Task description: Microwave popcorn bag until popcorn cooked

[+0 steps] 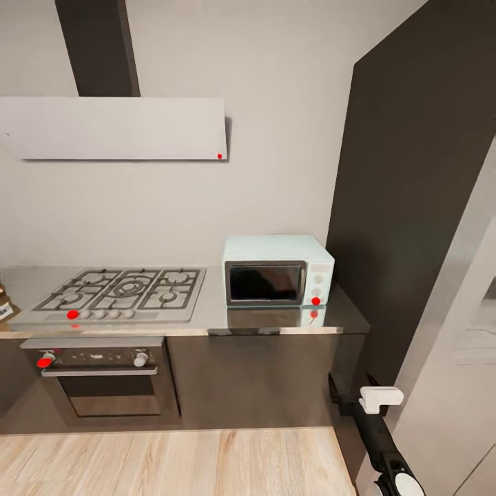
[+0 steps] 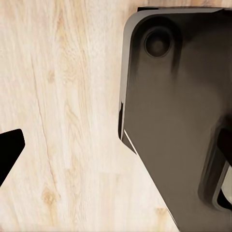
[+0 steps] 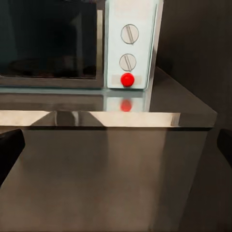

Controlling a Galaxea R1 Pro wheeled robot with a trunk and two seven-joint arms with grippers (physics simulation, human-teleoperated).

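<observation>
Kitchen walls in pale grey frame a long steel worktop [image 1: 275, 324] with dark glossy cabinet fronts beneath it and a light wooden floor [image 1: 172, 461] in front. At the worktop's right end, close to its back edge, stands the mint-blue microwave [image 1: 277, 269], its dark glass door shut; in the right wrist view its side panel shows 2 round knobs above a red indicator [image 3: 127, 79], which reflects in the steel below. A gas hob [image 1: 120, 293] takes up the worktop's left part, with a steel oven [image 1: 103, 379] under it and a pale hood [image 1: 114, 127] on the wall above.

No popcorn bag can be made out on the stretch of worktop in view; a small brownish object at the far left edge is cut off and too slight to identify.

Judging by this, the task is at its opening step: locating and reaching the bag, with nothing yet grasped. The right arm [image 1: 382, 441] hangs low beside the cabinet's right end. In both wrist views the dark fingertips [image 3: 9, 150] sit wide apart at opposite borders with nothing between them, so both sets of jaws look open and empty. The left wrist camera faces the floor and the robot's dark base [image 2: 179, 121].

Next, the robot probably needs to turn or roll leftward along the worktop to find the bag, then raise an arm to it.
</observation>
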